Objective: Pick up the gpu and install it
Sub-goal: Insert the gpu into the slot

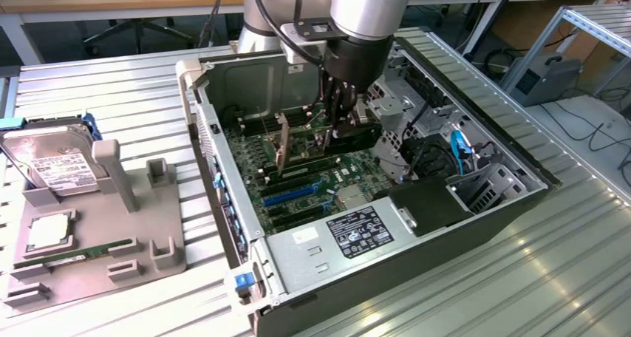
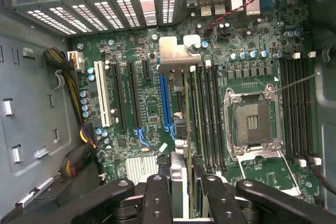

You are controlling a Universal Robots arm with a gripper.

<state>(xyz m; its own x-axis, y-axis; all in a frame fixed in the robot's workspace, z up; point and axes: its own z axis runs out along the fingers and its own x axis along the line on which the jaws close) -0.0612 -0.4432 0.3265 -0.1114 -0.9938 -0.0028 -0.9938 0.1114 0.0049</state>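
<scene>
Open computer case, lying on its side on the ribbed metal surface so that the motherboard faces upward and its slots can be approached from above. The robot arm descends into the case from overhead, carrying the claw deep inside the opening, just over the board.

To the exterior view's left of the claw, well apart and outside the case, stands a grey parts holder. Its upright cradle props the hard drive on edge, and a low groove keeps the memory stick standing on its long edge; each part is thus presented with a graspable edge.

The gpu is held on edge directly beneath the claw, its thin body vertical so that the lower edge meets the board rather than the flat face. In the wrist view the claw's fingers are clenched on the upper edge of the card, one on each face, and the card runs away from them toward the rear of the case. Its silvery bracket sits at the far end, close to the row of perforated slot covers, where it would need to line up with the rear opening.

Just beside the card, the blue expansion slot runs parallel to it; whether the card's edge is already seated cannot be told.
</scene>
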